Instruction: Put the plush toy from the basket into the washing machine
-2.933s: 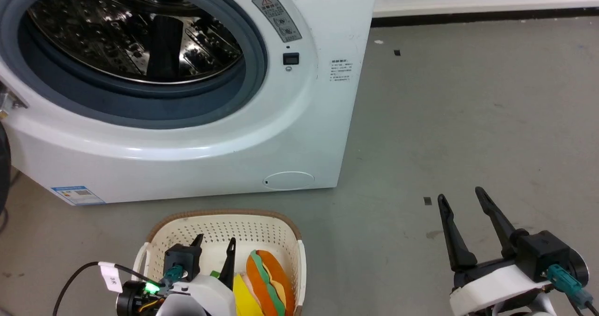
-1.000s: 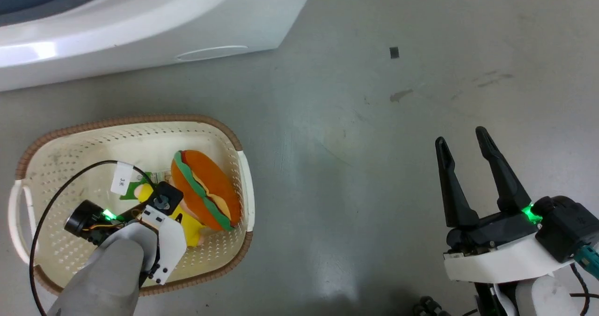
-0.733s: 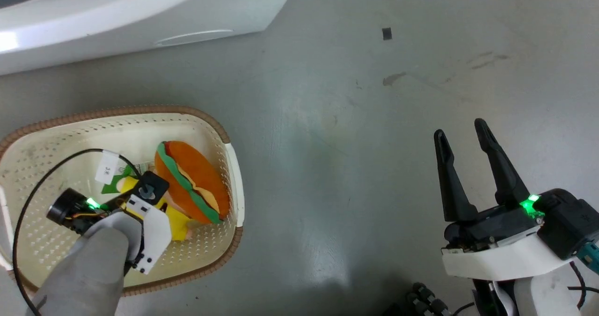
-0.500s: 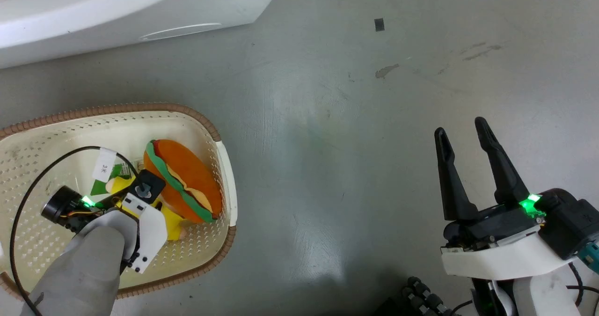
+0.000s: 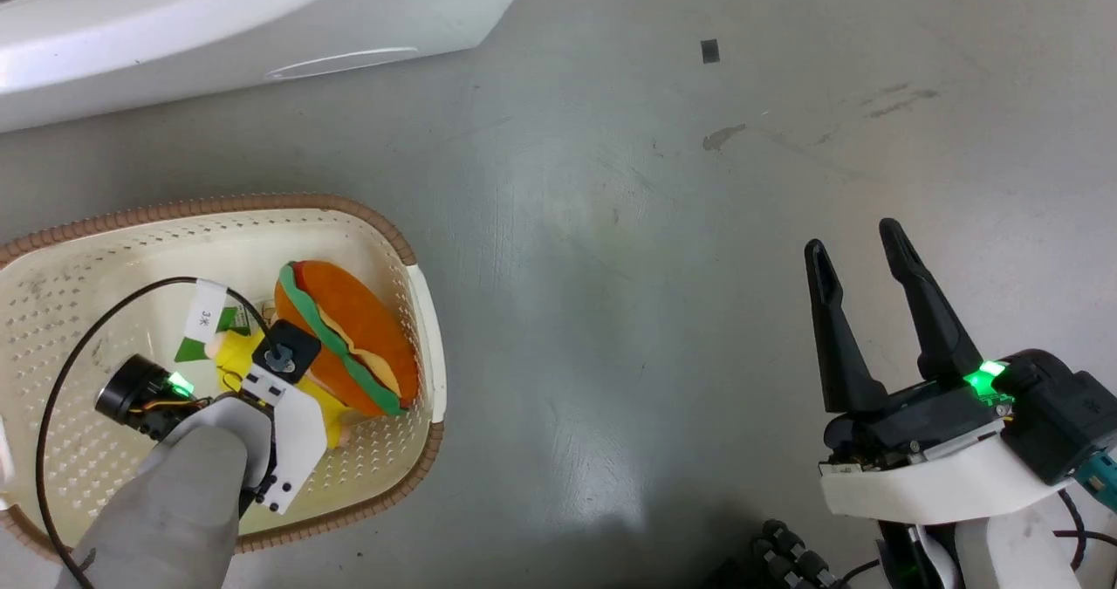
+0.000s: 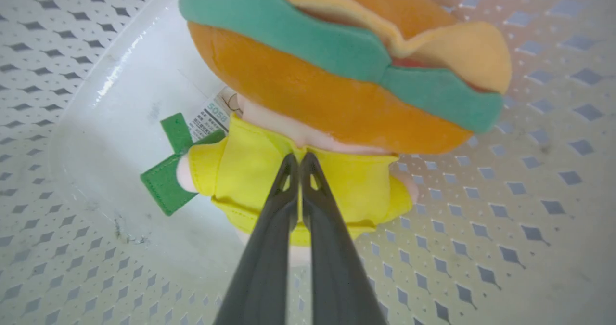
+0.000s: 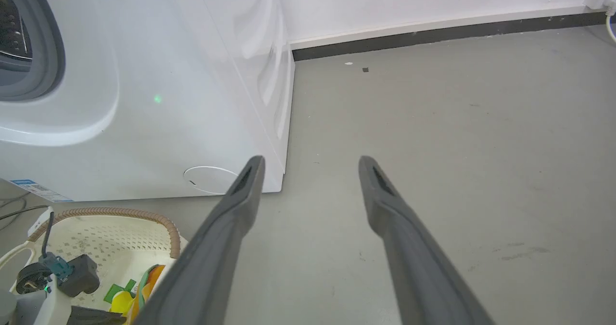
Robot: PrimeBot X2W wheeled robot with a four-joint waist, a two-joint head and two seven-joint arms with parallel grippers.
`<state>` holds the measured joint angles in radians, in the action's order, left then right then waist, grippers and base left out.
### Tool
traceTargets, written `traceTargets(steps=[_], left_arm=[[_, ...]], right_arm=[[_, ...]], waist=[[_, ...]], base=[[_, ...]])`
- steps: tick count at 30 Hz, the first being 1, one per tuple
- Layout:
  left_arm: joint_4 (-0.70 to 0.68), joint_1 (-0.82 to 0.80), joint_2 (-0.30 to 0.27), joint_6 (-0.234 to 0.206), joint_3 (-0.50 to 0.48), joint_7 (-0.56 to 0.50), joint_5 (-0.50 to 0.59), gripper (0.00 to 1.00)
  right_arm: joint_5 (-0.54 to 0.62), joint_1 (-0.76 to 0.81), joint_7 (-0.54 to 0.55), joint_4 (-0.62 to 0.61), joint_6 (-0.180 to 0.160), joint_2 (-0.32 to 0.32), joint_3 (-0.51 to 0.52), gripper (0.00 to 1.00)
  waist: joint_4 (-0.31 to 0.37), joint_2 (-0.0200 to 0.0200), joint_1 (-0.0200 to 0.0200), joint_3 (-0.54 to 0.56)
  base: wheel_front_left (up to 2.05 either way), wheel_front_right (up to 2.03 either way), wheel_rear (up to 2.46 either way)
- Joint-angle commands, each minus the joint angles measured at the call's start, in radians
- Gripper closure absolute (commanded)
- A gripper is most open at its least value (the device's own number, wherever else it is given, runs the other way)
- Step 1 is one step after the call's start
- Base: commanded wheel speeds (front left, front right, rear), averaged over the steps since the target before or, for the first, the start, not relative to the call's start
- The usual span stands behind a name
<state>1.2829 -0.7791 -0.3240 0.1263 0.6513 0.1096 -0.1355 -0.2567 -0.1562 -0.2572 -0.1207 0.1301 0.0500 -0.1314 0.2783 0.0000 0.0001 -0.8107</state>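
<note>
Pinching the plush toy (image 6: 250, 171) by its yellow clothing, just under the orange hamburger (image 6: 327, 89), with the left gripper (image 6: 298, 159) clenched so tight that the fingertips all but meet on a fold of cloth. Lying low inside the basket (image 5: 262, 202), close to its right-hand wall, on the grey floor (image 5: 611, 222) just before the washing machine (image 5: 218, 30). Holding the right gripper (image 5: 853, 238) spread wide over bare floor, well apart, grasping nothing. Looks light, soft and squashy, with nothing fragile about it; likely to flop and swing from so small a pinch, the bulky burger hanging off to one side. Safer, probably, to take hold deeper, across the body where figure and burger join, than on loose fabric that could slip free. Reads something like "5058" on the sewn-in white label (image 6: 214, 118) beside the green felt piece (image 6: 166, 185), with finer print below too small to make out. Shows a "3" and an unclear mark on the white tag (image 5: 207, 311) near the left wrist.
</note>
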Motion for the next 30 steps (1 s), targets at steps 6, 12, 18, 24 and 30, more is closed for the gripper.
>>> traceTargets(steps=[6,12,18,24,30], left_arm=[[-0.013,0.020,0.003,0.004,0.035,0.004,-0.060,1.00],[-0.026,0.061,0.011,0.004,0.048,0.050,-0.120,1.00],[-0.036,0.109,0.029,0.004,0.043,0.099,-0.175,1.00],[-0.053,0.167,0.043,0.004,0.035,0.135,-0.212,1.00],[-0.090,0.237,0.050,0.002,0.023,0.150,-0.235,1.00]], right_arm=[[0.003,-0.020,-0.005,0.009,0.001,0.000,0.001,0.00],[0.016,-0.018,-0.005,0.028,0.001,0.000,0.012,0.00],[0.034,-0.010,-0.005,0.047,0.001,0.000,0.025,0.00],[0.050,0.023,-0.005,0.066,0.001,0.000,0.037,0.00],[0.064,0.055,-0.005,0.080,0.001,0.000,0.043,0.00]], waist=[[-0.012,0.0000,-0.0001,0.027],[-0.039,0.0000,-0.0001,0.117],[-0.079,0.0000,-0.0001,0.229],[-0.126,0.0000,-0.0001,0.342],[-0.161,0.0000,-0.0001,0.432]], base=[[0.00,0.00,0.00],[0.00,0.00,0.00],[0.00,0.00,0.00],[0.00,0.00,0.00],[0.00,0.00,0.00]])
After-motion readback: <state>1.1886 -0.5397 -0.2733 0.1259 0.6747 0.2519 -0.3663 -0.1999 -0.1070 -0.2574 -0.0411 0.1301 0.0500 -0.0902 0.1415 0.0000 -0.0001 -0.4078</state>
